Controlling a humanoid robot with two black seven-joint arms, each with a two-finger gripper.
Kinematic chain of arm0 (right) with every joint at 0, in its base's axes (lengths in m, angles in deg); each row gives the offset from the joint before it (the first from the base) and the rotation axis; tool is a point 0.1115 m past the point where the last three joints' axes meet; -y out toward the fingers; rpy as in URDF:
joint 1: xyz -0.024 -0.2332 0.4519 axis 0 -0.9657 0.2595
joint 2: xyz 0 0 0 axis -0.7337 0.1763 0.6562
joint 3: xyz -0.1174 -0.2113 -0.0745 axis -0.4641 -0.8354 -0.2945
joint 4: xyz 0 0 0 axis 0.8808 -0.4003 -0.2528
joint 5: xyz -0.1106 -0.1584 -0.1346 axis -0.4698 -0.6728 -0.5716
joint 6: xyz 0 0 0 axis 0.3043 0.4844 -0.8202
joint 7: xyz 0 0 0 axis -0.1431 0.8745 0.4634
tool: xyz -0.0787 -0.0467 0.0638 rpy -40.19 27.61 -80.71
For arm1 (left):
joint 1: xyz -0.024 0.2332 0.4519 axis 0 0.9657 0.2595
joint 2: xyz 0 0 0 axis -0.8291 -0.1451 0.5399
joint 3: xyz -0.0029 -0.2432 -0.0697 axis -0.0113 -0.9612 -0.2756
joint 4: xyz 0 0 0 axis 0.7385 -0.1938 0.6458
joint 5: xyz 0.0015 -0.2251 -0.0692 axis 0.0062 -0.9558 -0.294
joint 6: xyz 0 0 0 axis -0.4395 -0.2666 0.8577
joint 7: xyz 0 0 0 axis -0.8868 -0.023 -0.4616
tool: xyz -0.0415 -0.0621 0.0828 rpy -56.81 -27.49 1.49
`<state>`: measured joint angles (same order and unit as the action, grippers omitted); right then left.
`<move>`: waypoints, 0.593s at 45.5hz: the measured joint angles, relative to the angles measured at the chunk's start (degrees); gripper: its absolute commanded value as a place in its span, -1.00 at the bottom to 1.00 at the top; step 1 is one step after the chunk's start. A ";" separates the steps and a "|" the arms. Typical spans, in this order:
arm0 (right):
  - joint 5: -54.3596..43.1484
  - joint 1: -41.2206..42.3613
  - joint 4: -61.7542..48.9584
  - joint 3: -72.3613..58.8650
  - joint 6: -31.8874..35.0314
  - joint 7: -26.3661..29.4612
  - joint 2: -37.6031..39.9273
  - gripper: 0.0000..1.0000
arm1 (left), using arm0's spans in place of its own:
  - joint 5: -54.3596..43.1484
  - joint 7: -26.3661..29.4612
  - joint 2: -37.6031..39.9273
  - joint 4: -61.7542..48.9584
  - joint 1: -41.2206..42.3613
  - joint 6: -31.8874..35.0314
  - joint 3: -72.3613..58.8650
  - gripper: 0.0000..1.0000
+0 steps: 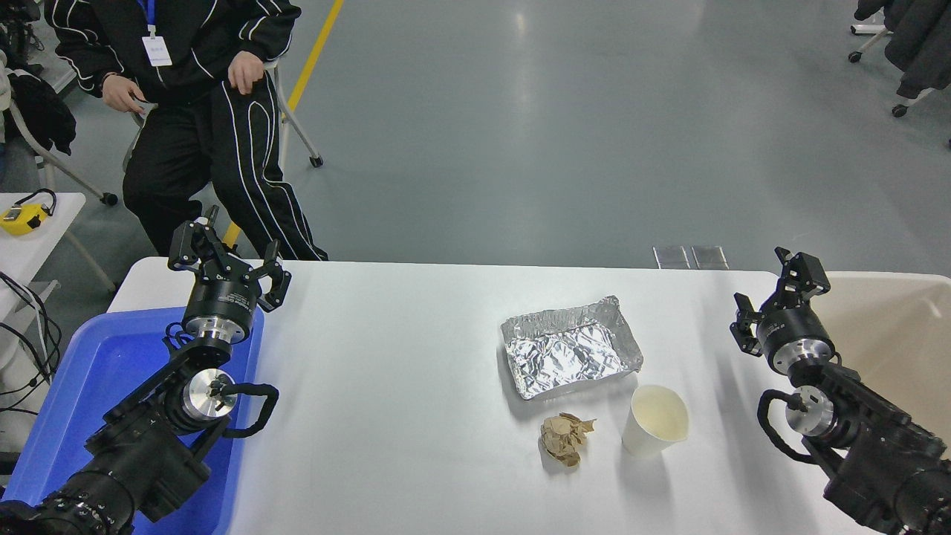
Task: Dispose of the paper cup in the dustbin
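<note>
The white paper cup [655,420] stands upright on the white table [401,416], right of centre near the front, its cream inside showing. The beige dustbin [891,334] sits at the table's right edge, partly cut off by the frame. My right gripper [773,286] is open and empty, raised between the cup and the dustbin, about a hand's width right of and behind the cup. My left gripper [226,249] is open and empty, parked at the left above the blue tub.
A silver foil tray [570,348] lies just behind the cup. A crumpled brown paper wad [565,438] lies left of the cup. A blue plastic tub [111,401] is at the left edge. A person [193,111] sits beyond the far left corner.
</note>
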<state>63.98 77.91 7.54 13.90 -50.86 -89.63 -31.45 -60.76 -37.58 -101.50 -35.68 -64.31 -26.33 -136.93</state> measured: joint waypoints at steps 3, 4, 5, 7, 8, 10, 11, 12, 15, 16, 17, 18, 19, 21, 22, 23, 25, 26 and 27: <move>0.00 0.05 -0.04 0.00 0.00 0.01 0.00 0.98 | 0.00 0.00 0.00 0.00 0.00 0.00 0.00 1.00; 0.00 0.08 -0.08 0.00 0.01 0.01 0.00 0.98 | 0.00 0.00 0.00 0.00 0.00 0.00 0.00 1.00; 0.00 0.08 -0.10 0.00 0.01 0.01 0.00 0.98 | 0.00 0.00 0.00 0.00 0.00 0.00 0.00 1.00; 0.00 0.09 -0.13 0.00 0.01 0.01 0.00 0.98 | 0.00 0.00 0.00 0.00 0.00 0.00 0.00 1.00; 0.00 0.09 -0.14 0.00 0.01 0.01 0.00 0.98 | 0.00 0.00 0.00 0.00 0.00 0.00 0.00 1.00; 0.00 0.11 -0.18 -0.03 0.01 0.01 0.00 0.98 | 0.00 0.00 0.00 0.00 0.00 0.00 0.00 1.00; 0.00 0.11 -0.19 -0.04 0.01 0.01 0.00 0.98 | 0.00 0.00 0.00 0.00 0.00 0.00 0.00 1.00; 0.00 0.11 -0.20 -0.04 0.01 0.01 0.00 0.98 | 0.00 0.00 0.00 0.00 0.00 0.00 0.00 1.00; 0.00 0.12 -0.25 -0.04 0.01 0.01 0.00 0.98 | 0.00 0.00 0.00 0.00 0.00 0.00 0.00 1.00; 0.00 0.13 -0.27 -0.04 0.01 0.00 0.00 0.98 | 0.01 0.00 0.00 0.00 0.00 0.00 0.00 1.00; 0.00 0.15 -0.28 -0.04 0.01 0.00 0.00 0.98 | 0.01 0.00 0.00 0.00 0.00 0.00 0.00 1.00; 0.00 0.18 -0.28 -0.04 0.01 0.00 0.00 0.98 | 0.01 0.00 0.00 0.00 0.00 0.00 0.00 1.00; 0.01 0.22 -0.28 -0.03 0.01 0.00 0.00 0.98 | 0.00 0.00 0.00 0.00 0.00 0.00 0.00 1.00; 0.04 0.32 -0.28 0.00 0.02 0.00 0.00 0.98 | 0.01 0.00 0.00 0.00 0.00 0.00 0.00 1.00; 0.05 0.40 -0.28 0.01 0.05 0.00 0.00 0.98 | 0.00 0.00 0.00 0.00 0.00 0.00 0.00 1.00; 0.04 0.47 -0.28 0.03 0.07 0.00 0.03 0.98 | 0.01 0.00 0.00 0.00 0.00 0.00 0.00 1.00; 0.05 0.52 -0.28 0.05 0.11 0.00 0.09 0.98 | 0.01 0.00 0.00 0.00 0.00 0.00 0.00 1.00; 0.05 0.68 -0.28 0.05 0.16 0.00 0.15 0.98 | 0.00 0.00 0.00 0.00 0.00 0.00 0.00 1.00; 0.06 0.82 -0.28 0.06 0.22 0.00 0.22 0.98 | 0.00 0.00 0.00 0.00 0.00 0.00 0.00 1.00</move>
<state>64.05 78.73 7.27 13.96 -50.65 -89.63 -31.22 -60.76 -37.58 -101.50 -35.68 -64.31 -26.33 -136.93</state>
